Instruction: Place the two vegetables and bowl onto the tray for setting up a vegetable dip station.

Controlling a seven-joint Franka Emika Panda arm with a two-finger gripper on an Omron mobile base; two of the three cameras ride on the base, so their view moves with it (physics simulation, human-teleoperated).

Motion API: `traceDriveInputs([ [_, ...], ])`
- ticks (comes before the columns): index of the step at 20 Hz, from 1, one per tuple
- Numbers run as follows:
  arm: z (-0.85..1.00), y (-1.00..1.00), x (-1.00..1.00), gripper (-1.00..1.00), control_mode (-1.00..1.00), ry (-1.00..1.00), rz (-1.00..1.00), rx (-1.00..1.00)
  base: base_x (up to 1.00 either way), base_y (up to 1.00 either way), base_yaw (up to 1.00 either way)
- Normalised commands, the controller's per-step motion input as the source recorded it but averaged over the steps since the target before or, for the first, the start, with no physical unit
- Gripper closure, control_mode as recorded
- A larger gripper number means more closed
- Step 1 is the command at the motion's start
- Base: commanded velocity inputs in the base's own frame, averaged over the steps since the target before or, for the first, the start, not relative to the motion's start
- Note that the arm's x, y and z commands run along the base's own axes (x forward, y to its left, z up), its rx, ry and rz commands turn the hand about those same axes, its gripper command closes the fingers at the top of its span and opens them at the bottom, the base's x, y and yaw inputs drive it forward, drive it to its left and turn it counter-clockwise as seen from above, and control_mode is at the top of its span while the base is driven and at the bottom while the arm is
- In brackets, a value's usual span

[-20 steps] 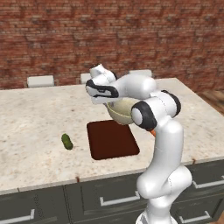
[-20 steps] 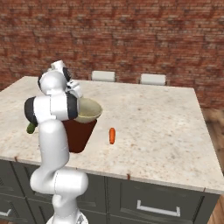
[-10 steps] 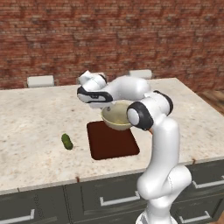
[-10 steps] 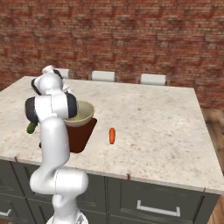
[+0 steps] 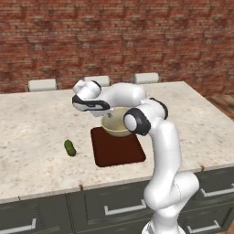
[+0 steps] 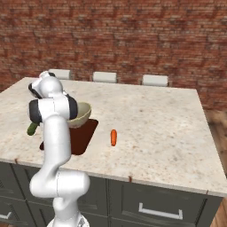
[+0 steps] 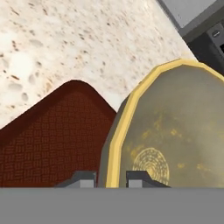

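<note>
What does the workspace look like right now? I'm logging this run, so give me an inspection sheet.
Surface: speckled beige stone counter over dark grey drawers.
Job's things: round beige bowl with olive-tan rim held in the air above the far edge of the flat reddish-brown rectangular tray; stubby dark-green cucumber and small orange carrot lie on the counter, off the tray.
Clutter: nothing seen.
Grippers: two-finger gripper straddles the bowl's rim, one finger on each side; bowl is held.
Cables: nothing seen.
Surroundings: red brick wall, three white chair backs.
</note>
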Motion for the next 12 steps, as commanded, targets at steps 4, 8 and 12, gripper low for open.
traceDriveInputs([
  [4,0.0,0.04,-0.02,1.0,-1.0,0.03,0.14,0.0,0.0,0.0,0.0],
  [8,0.0,0.04,-0.12,1.0,-1.0,0.0,0.19,0.0,0.0,0.0,0.0],
  [12,-0.04,0.02,-0.1,1.0,-1.0,-0.02,0.23,0.06,0.0,0.0,0.0],
])
